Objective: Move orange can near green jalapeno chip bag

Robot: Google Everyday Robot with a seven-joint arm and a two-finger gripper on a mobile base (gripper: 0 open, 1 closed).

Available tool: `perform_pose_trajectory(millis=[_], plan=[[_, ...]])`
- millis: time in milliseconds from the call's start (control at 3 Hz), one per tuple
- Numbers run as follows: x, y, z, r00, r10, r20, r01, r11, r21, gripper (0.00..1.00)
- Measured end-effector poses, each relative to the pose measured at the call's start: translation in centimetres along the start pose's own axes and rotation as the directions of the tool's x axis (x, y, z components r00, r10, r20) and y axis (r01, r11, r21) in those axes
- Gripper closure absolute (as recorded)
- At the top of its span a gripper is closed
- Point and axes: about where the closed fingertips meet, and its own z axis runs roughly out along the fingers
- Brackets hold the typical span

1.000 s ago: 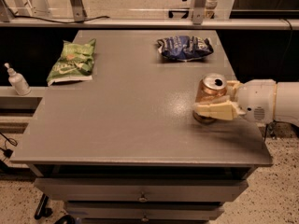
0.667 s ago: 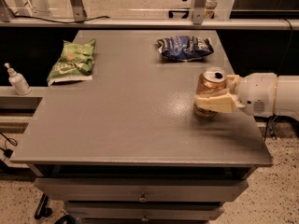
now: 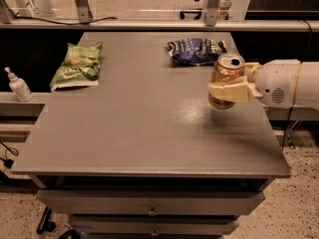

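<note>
The orange can (image 3: 227,71) is golden-orange with a silver top. My gripper (image 3: 228,89) comes in from the right and is shut on the can, holding it upright a little above the grey table (image 3: 144,133) near its right side. Its pale fingers (image 3: 229,91) wrap the can's lower half. The green jalapeno chip bag (image 3: 77,66) lies flat at the table's far left, well away from the can.
A dark blue chip bag (image 3: 195,50) lies at the back of the table, just behind the can. A small white bottle (image 3: 19,85) stands on a ledge left of the table. Drawers (image 3: 149,210) sit under the tabletop.
My gripper has lifted the can off the table and carried it slightly up and toward the back. Both bags have not moved.
</note>
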Motion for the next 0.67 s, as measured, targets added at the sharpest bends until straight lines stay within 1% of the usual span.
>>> perform_pose_trajectory(millis=[333, 667], plan=[[-1.1, 0.9, 3.1, 1.0, -0.011, 0.024, 0.012, 0.9989, -0.045, 1.0], [-3.0, 1.7, 7.1, 0.998, -0.024, 0.062, 0.03, 0.995, -0.095, 1.0]])
